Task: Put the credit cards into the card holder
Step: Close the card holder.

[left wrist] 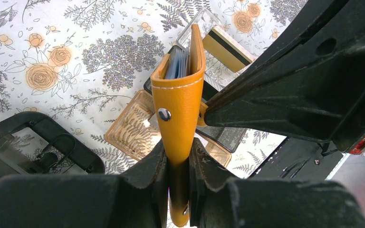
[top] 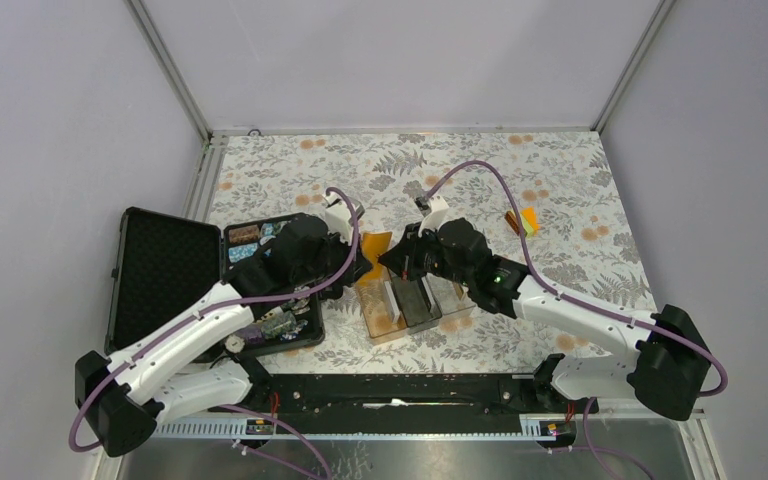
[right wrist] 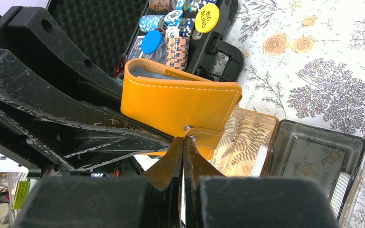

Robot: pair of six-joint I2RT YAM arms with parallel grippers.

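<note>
My left gripper [left wrist: 177, 147] is shut on the lower end of the orange card holder [left wrist: 179, 102] and holds it upright above the trays. Clear plastic sleeves sit in its open top. In the top view the card holder [top: 375, 245] hangs between both grippers. My right gripper [right wrist: 184, 140] is shut, its tips touching the snap strap [right wrist: 208, 138] on the side of the card holder [right wrist: 180, 102], with nothing visible between the fingers. A gold card with a black stripe [left wrist: 228, 50] lies in the clear tray below.
Three small trays [top: 415, 305], amber, dark and clear, stand side by side under the grippers, with white card edges [right wrist: 261, 160] in them. An open black case [top: 165, 270] with poker chips [right wrist: 180, 28] lies at the left. A small orange item [top: 527, 220] lies at the right rear.
</note>
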